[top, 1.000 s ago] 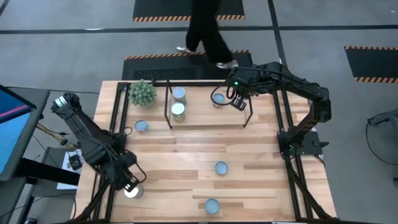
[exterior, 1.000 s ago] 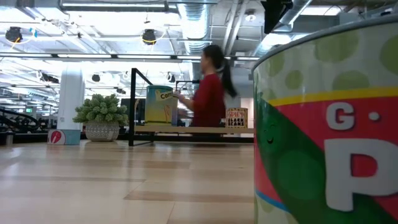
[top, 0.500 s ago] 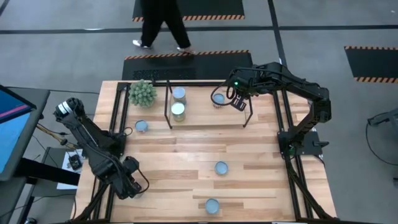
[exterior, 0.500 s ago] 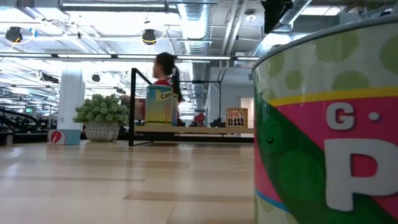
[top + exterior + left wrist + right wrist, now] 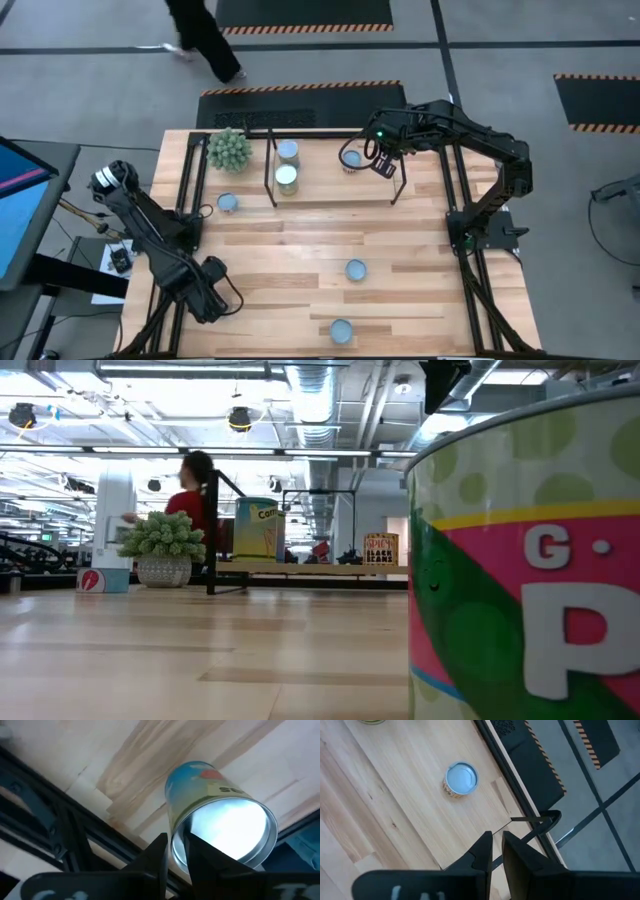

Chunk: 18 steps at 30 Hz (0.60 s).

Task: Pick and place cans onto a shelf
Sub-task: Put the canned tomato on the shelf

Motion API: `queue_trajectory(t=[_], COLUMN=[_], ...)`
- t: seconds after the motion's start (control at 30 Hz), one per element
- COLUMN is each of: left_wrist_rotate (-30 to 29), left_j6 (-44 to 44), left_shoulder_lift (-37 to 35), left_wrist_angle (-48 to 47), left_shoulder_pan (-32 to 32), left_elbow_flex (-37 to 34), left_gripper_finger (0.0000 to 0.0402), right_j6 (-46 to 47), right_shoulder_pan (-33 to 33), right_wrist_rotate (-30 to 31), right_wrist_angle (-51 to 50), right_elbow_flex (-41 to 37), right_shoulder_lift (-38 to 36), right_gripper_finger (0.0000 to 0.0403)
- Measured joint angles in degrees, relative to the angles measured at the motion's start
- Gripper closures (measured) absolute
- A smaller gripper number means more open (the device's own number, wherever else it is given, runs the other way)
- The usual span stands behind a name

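The left tool [image 5: 210, 300], at the counter's [image 5: 300, 250] near-left corner, is about to grip a can [image 5: 215, 815], its fingers nearly together at the rim. The right tool [image 5: 383, 165] hangs with fingers close together and empty over the shelf [image 5: 330, 190] at the far side, beside a can already placed [image 5: 460, 779]. Next, the left arm must close on the can and carry it across to the shelf.
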Motion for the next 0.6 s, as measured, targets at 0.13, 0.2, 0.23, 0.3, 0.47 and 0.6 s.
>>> queue_trajectory(t=[0.13,0.2,0.23,0.3,0.47,0.6], left_wrist_rotate=[0.19,0.22,0.37,0.81,0.87,-2.0], left_j6=[1.7,1.99,1.91,2.01,8.83,13.11], left_shoulder_lift=[0.0,0.0,0.0,0.0,-0.14,-1.43], left_wrist_angle=[0.27,0.02,-0.07,-0.08,0.05,-0.45], left_shoulder_pan=[0.15,0.34,0.58,1.27,4.5,7.29], left_elbow_flex=[-0.48,-0.5,-0.52,-0.54,0.48,1.58], left_gripper_finger=[0.036,0.0383,0.0391,0.0397,0.0401,0.0401], right_j6=[-0.02,-0.02,-0.02,-0.04,-0.04,-0.04], right_shoulder_pan=[0.0,0.0,0.0,0.0,0.0,0.0], right_wrist_rotate=[0.0,0.0,0.0,0.0,0.02,0.03], right_wrist_angle=[0.0,0.0,0.0,0.0,0.0,-0.02], right_elbow_flex=[0.0,0.0,0.0,0.0,0.0,0.0], right_shoulder_lift=[0.0,0.0,0.0,0.0,0.0,0.0], right_gripper_finger=[0.0338,0.0338,0.0338,0.0338,0.0338,0.0338])
